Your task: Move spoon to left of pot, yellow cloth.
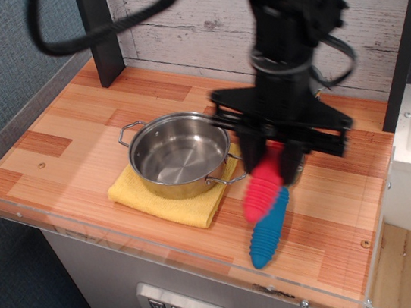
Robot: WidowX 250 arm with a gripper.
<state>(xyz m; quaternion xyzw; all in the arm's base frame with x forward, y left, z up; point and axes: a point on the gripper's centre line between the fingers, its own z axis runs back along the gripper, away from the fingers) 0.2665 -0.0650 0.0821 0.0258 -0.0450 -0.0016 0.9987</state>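
Transport is the step in hand: the fingers (270, 162) are clamped on the spoon (262, 184) by the upper end of its ribbed red handle, and the spoon hangs off the bench (72, 134), tilted, handle tip pointing down and toward the camera. The metal bowl of the spoon is hidden behind the gripper body, so its attitude cannot be read. Directly beneath the fingers lies the blue-handled fork (268, 226), flat on the wood; the red handle crosses just above it in this view, and whether the two touch is not clear.

On the far side of the fingers from the fork's tip, toward the frame's left, sits the pot (179, 154), upright and empty, resting on the yellow cloth (167, 198), whose corner pokes out under the nearer wire handle. That handle is close beside the fingers.

Judging from the layout, the carry is still near its start. The next move calls for enough height to clear the pot's rim and handles, a long traverse across pot and cloth, then a descent onto the bare wood beyond the cloth's far edge before release.
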